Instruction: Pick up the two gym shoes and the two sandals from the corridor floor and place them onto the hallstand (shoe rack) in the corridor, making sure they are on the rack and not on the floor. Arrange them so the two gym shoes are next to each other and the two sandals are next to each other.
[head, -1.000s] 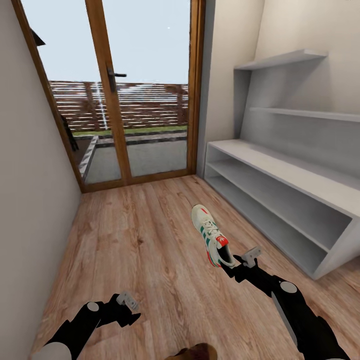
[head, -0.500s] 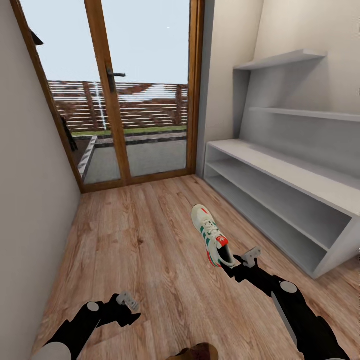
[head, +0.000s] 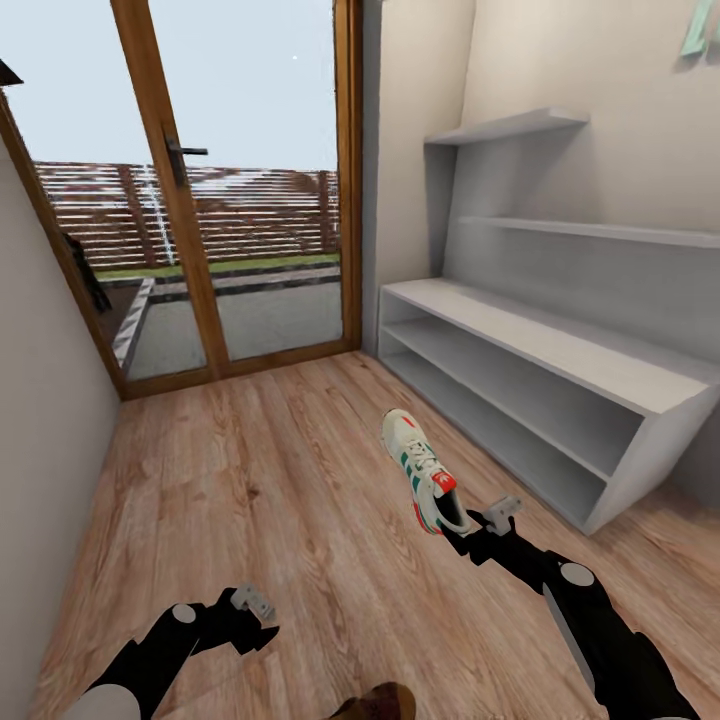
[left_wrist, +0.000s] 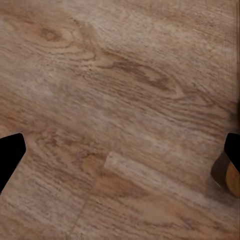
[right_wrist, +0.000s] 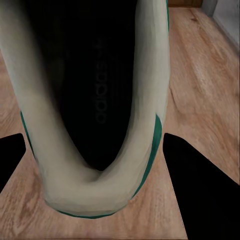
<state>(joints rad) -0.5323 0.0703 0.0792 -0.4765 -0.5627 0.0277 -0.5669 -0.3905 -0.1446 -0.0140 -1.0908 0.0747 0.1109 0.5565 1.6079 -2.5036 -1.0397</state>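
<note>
Holding a gym shoe (head: 423, 470) by its heel, the right tool (head: 478, 524) is clamped on the shoe's back rim and carries it above the corridor floor (head: 280, 480), toe pointing away toward the glazed door (head: 230, 200). In the right wrist view the shoe's (right_wrist: 95, 100) dark inner opening and off-white collar sit between the two black fingers (right_wrist: 200, 185), one on each side of the heel, with a green stripe showing at the edge. The shoe hangs on the corridor side of the hallstand (head: 540, 370), near its low open shelves but apart from them; both long compartments and the two staggered upper shelves carry no shoes. The left tool (head: 255, 606) hovers low over the floor, farther from the hallstand than the shoe, with its fingers spread apart and nothing between them; the left wrist view shows its black fingertips (left_wrist: 10, 155) at opposite edges over wood grain. A brown sandal (head: 378, 703) lies on the floor nearest the robot, between the two arms, only partly in view, and its edge (left_wrist: 231, 172) shows beside one left fingertip.
</note>
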